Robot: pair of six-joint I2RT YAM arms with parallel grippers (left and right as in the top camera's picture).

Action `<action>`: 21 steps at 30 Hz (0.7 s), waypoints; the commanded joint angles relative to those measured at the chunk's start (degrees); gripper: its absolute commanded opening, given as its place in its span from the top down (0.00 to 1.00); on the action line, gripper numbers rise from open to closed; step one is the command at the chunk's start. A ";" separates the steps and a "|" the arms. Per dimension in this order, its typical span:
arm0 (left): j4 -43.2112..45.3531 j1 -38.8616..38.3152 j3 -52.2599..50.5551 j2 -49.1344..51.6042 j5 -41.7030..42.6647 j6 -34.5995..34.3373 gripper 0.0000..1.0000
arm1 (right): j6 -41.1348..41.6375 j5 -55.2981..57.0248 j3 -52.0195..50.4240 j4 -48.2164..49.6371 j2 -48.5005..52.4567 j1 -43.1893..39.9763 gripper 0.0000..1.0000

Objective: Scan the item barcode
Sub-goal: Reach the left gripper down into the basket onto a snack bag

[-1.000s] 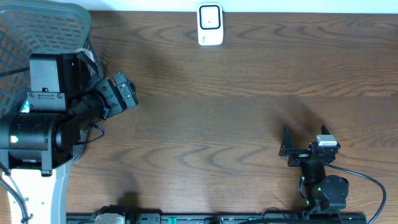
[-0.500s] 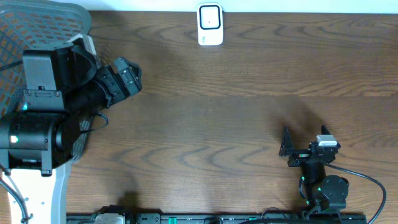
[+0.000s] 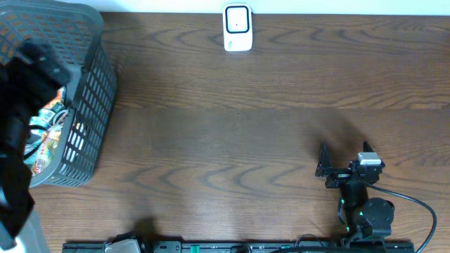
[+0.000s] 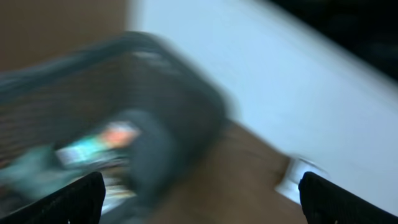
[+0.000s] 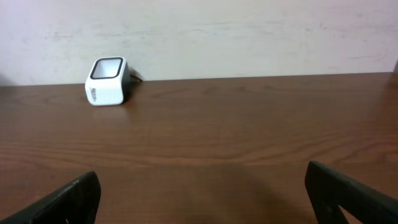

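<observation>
The white barcode scanner [image 3: 238, 28] stands at the table's far edge; it also shows in the right wrist view as the scanner [image 5: 107, 81]. Colourful packets, the items [image 3: 43, 137], lie inside a grey mesh basket [image 3: 88, 84] at the left. My left arm [image 3: 21, 105] is a dark blur over the basket. In its own blurred view the left gripper [image 4: 202, 205] is open and empty, with the basket [image 4: 168, 124] and packets [image 4: 99, 140] ahead. My right gripper [image 3: 344, 156] rests near the front right, open and empty, seen also as the right gripper [image 5: 202, 199].
A wide stretch of brown wooden table [image 3: 225, 140] lies between the basket and the right arm. A pale wall [image 5: 217, 31] rises behind the scanner. A black rail [image 3: 232, 246] runs along the front edge.
My left arm has swung quickly left, off the table and over the basket, uncovering the basket's right side. The right arm has not moved.
</observation>
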 commanded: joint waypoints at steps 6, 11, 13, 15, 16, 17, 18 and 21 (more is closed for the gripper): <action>-1.95 9.90 -0.61 9.51 -28.68 1.60 0.02 | 0.57 0.46 -0.07 -0.26 0.02 -0.46 0.01; -3.56 10.60 -0.61 12.94 -25.86 1.62 0.02 | 0.57 0.46 -0.07 -0.28 0.02 -0.46 0.01; -6.25 10.54 -0.61 13.44 -22.91 1.62 0.02 | 0.57 0.46 -0.07 -0.28 0.02 -0.46 0.01; -8.28 10.80 -0.83 14.05 -22.60 1.62 0.02 | 0.57 0.46 -0.07 -0.26 0.02 -0.46 0.01; -8.90 10.95 -1.31 14.36 -22.58 1.62 0.02 | 0.57 0.46 -0.07 -0.28 0.02 -0.46 0.01; -9.27 11.13 -2.01 14.69 -22.62 1.64 0.02 | 0.57 0.46 -0.07 -0.26 0.02 -0.46 0.01; -9.46 11.34 -2.82 15.02 -22.64 1.68 0.02 | 0.57 0.46 -0.07 -0.26 0.02 -0.46 0.01; -9.38 12.52 -5.27 16.37 -22.62 1.66 0.02 | 0.57 0.46 -0.07 -0.26 0.02 -0.46 0.01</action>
